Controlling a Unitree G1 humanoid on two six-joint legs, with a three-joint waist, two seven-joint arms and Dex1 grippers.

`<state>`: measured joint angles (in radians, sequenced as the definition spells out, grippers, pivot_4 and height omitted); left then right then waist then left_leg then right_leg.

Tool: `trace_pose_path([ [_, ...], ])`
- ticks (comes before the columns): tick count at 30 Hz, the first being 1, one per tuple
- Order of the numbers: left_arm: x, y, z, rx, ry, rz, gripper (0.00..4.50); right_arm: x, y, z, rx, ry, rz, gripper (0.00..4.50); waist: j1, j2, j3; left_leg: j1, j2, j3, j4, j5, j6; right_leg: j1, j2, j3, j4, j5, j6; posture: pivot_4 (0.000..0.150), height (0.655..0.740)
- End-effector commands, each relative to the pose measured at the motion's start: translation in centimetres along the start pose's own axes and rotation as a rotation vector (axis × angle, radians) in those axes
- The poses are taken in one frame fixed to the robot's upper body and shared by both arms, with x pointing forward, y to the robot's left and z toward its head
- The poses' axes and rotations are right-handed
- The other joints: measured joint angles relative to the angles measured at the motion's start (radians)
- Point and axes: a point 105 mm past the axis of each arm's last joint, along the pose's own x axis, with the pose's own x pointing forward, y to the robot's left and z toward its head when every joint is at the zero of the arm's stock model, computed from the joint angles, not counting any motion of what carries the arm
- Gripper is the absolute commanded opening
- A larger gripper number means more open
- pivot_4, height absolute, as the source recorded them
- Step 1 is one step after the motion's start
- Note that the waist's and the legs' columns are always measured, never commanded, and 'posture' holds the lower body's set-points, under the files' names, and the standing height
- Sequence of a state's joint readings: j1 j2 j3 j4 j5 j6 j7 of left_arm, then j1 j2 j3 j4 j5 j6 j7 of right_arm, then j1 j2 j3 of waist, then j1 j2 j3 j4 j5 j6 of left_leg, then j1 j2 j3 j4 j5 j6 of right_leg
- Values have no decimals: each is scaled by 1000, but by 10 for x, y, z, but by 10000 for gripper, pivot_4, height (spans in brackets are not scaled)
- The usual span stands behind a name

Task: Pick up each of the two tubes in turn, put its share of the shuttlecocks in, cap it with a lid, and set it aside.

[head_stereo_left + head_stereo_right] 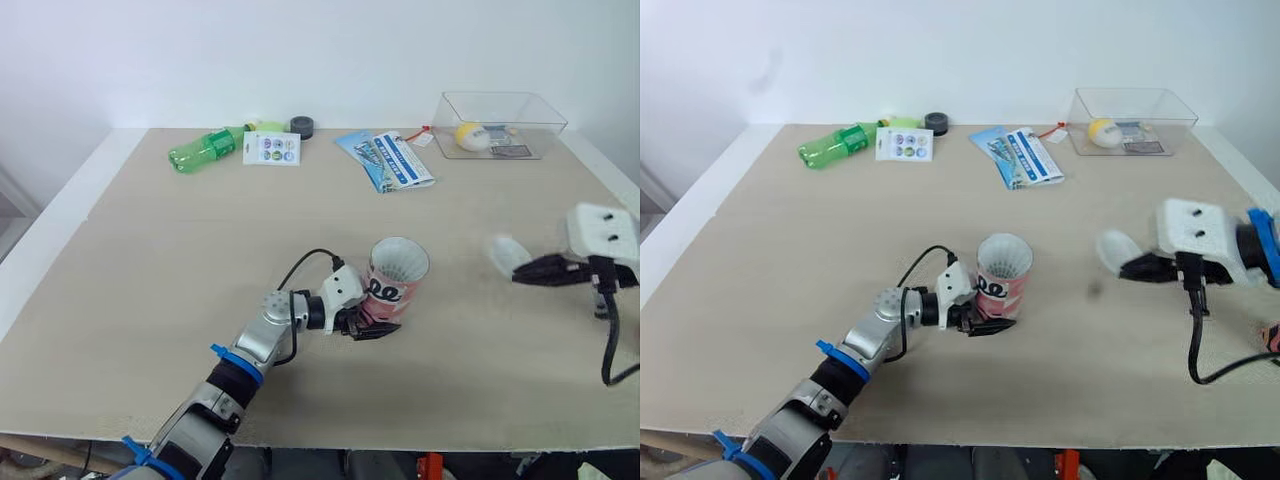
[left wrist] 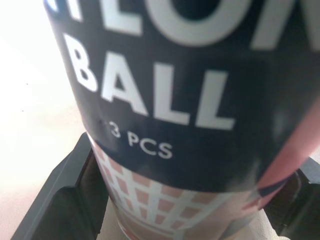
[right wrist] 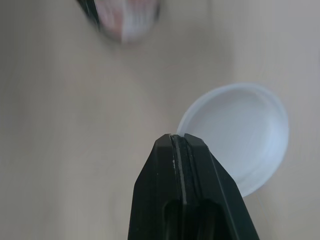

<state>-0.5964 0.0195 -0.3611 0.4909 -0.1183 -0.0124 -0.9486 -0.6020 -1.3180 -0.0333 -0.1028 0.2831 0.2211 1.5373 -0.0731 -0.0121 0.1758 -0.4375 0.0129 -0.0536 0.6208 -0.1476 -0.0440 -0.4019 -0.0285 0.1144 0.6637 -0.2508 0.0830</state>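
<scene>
Tube braced upright at mid-table; lid held off to its right.

The left end effector (image 1: 375, 328) is clamped on the base of the pink-and-navy cardboard tube (image 1: 393, 285), which stands on the pale wooden table (image 1: 180, 300). This low grip probably leaves the rim free for capping. The tube's long axis is near vertical with a slight lean, and its open mouth faces up. The white inside appears to be shuttlecock feathers. Well apart to the right, the right end effector (image 1: 522, 270) has its fingers together, pinching the rim of the round white plastic lid (image 1: 507, 253) above the table.
</scene>
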Motion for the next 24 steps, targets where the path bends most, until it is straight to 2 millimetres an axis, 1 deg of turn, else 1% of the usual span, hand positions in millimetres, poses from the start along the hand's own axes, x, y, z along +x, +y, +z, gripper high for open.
trace_pose_path([
  [1, 0, 3, -9, -58, 36, -11, 36426, 0, -11, 35, -234, -18, 63, 531, 0, -2, 1, 0, -1, 0, -1, 0, 0, 0, -1, 0, 0, 0, 0, 1500, 7400],
  [2, 0, 4, -10, -64, 39, -16, 36426, 2, -15, 44, -273, -40, 74, 531, -1, 0, 0, 0, -1, 0, -1, 0, 0, 0, -1, 0, 0, 0, 0, 1500, 7400],
  [5, -1, 6, -12, -68, 54, -32, 36426, 11, -24, 71, -404, -104, 115, 531, -1, -1, 0, 0, 0, -1, -2, 0, 0, 0, -1, -1, 0, -1, -1, 1500, 7400],
  [8, -3, 8, -12, -74, 62, -37, 36426, 17, -28, 85, -497, -134, 155, 531, 2, -2, 1, -1, 0, -2, -3, 0, 0, -1, -1, -1, 0, -2, -1, 1500, 7400],
  [11, -5, 10, -11, -78, 63, -32, 36426, 21, -29, 88, -556, -124, 200, 531, 1, -2, 1, -1, -1, -2, -4, 0, 0, -1, -1, -1, 0, -2, -1, 1500, 7400],
  [14, -6, 10, -12, -74, 67, -30, 36426, 25, -27, 83, -596, -86, 242, 531, 1, -2, 1, -1, 0, -2, -4, 0, 0, -1, -1, -1, 0, -2, -1, 1500, 7400],
  [19, -10, 8, -15, -85, 71, -12, 36426, 21, -26, 82, -601, -65, 277, 531, -1, -1, 1, 0, 0, -2, -4, 0, 0, -1, 0, -1, 0, -2, -2, 1500, 7400],
  [24, -12, 9, -17, -90, 79, 5, 36426, 22, -19, 83, -609, -79, 327, 531, -1, -1, 1, 0, 1, -2, -5, 0, -1, -2, 0, -1, 0, -3, -4, 1500, 7400],
])
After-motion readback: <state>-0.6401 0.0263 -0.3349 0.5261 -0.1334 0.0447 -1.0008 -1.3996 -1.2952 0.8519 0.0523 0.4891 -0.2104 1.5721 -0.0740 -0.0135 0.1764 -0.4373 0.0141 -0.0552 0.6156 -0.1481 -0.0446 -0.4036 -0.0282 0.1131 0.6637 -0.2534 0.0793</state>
